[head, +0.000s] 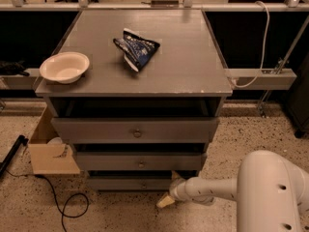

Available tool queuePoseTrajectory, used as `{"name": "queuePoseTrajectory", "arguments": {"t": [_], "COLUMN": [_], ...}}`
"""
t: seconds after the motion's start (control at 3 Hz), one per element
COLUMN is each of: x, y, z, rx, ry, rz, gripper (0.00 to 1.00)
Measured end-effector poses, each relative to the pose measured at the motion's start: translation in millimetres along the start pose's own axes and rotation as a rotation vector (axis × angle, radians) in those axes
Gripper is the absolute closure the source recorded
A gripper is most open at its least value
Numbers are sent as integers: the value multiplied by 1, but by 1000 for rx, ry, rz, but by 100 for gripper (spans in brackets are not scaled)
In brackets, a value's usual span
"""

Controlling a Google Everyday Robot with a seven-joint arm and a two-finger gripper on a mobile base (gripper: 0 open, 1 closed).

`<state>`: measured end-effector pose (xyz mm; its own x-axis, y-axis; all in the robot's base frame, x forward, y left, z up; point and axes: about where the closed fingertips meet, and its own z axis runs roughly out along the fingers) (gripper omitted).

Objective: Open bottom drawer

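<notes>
LOW REACH: The gripper (166, 200) is seen held close to the floor at the end of the outstretched white arm (212, 190), just below and right of the bottom drawer (116, 183), which is shown shut or nearly so. The gripper is spread wide open. The drawer's small round knob (143, 184) is placed a little up and left of the gripper, not yet touched. The arm appears to be kept this low because the target lies beneath the two larger drawers. High above the gripper, on the cabinet top (193, 71), a white bowl (64, 66) and a blue snack bag (136, 51) are left well clear of the work. A cardboard box (50, 153) is seen far to its left.
</notes>
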<state>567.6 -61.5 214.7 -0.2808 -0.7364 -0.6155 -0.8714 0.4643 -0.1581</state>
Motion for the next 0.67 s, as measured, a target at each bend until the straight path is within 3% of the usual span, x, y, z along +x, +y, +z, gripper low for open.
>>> {"name": "queuePoseTrajectory", "arguments": {"t": [0.67], "x": [1], "y": [10], "z": [-1], "rx": [1], "ry": [-18], "rz": [10], "gripper": [0]}}
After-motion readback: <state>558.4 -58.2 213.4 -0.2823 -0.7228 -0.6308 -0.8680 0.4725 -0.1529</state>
